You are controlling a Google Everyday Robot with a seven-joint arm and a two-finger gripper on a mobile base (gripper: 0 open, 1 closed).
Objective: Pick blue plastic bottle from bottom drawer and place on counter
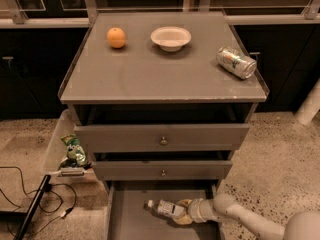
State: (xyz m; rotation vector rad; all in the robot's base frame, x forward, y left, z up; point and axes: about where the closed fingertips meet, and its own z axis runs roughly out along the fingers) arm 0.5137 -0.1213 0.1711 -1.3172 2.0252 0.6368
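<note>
The blue plastic bottle (164, 208), clear with a white cap and a white label, lies on its side in the open bottom drawer (131, 219), cap pointing left. My gripper (181, 211) reaches in from the lower right, low inside the drawer, at the bottle's right end. The arm's pale links run off toward the bottom right corner. The counter (150, 74) is the grey top of the cabinet above.
On the counter are an orange (116, 37), a white bowl (171, 37) and a dented silver-green can (236, 62) on its side near the right edge. Two knobbed drawers (162, 138) sit above the bottom drawer. A clear bin with a green bag (73, 150) stands left, with cables on the floor.
</note>
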